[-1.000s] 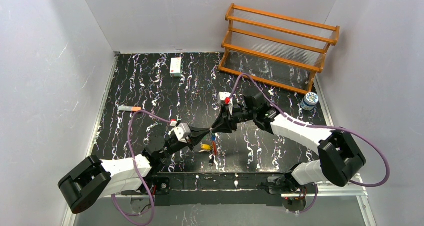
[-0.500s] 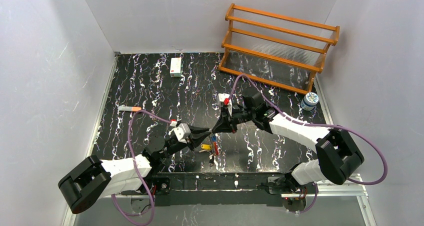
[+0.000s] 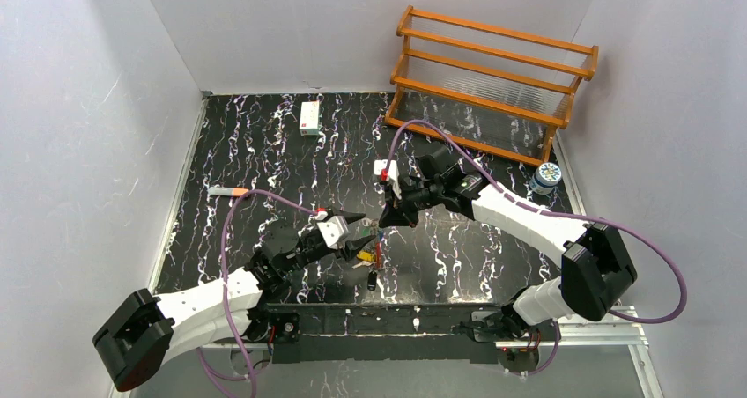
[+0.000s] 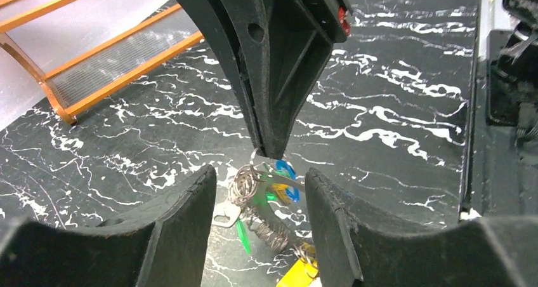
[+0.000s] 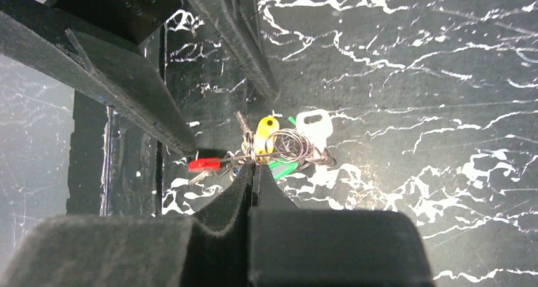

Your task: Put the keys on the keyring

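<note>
Partly, the closed right pincer point(image 5: 254, 173) masks the tangled keyring point(image 5: 288, 148).

I find no word, number or brand that I can read. The small white box point(image 3: 309, 117) carries a red patch, but any print on it is too small for me to make out. The round container point(image 3: 546, 177) beside the wooden rack point(image 3: 493, 31) has a blue-and-white patterned label, and it is equally illegible. Through my wrist cameras, the keyring point(image 5: 303, 148) shows a yellow tag point(image 5: 265, 133), a white tag point(image 5: 315, 125), a green tag point(image 5: 282, 167) and a blue tag point(image 4: 285, 171). I can tell no lettering on any of them.
</note>
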{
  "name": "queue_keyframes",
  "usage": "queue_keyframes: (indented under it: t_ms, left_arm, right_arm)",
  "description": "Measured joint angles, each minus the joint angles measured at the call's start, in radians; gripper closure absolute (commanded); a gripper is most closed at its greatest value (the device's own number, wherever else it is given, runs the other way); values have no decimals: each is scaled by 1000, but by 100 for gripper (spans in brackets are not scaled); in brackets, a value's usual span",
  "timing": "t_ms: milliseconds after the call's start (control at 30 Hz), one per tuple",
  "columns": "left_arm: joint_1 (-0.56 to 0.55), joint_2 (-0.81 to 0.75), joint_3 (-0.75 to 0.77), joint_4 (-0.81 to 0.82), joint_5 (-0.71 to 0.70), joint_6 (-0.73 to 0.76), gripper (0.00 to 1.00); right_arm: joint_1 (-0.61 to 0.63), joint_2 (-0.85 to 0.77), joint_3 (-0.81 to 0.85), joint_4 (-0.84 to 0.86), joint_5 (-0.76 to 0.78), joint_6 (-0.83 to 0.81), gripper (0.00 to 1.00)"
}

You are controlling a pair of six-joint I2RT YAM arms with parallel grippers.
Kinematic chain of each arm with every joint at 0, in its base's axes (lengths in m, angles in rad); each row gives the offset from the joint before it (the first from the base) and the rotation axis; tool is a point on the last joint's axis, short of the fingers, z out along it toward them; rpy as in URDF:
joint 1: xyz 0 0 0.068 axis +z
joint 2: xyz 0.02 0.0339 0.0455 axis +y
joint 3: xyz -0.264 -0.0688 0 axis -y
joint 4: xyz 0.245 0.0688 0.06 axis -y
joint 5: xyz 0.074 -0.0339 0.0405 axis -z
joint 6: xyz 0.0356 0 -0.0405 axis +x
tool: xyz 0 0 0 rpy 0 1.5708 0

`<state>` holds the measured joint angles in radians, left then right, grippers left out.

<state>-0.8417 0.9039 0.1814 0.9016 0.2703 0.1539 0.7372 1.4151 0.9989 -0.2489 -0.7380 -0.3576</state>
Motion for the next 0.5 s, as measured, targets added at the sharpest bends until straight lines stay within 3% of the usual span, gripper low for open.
queue_keyframes:
  t_ms: [267,500]
  left_arm:
    - [0,-5,114,-324,3,138,56]
    - [0,-3,154,-424,28,196,71]
  right_arm:
    - [77,47,85,-132,130,-66,99]
    - [129,75,128,-154,198,-96,99]
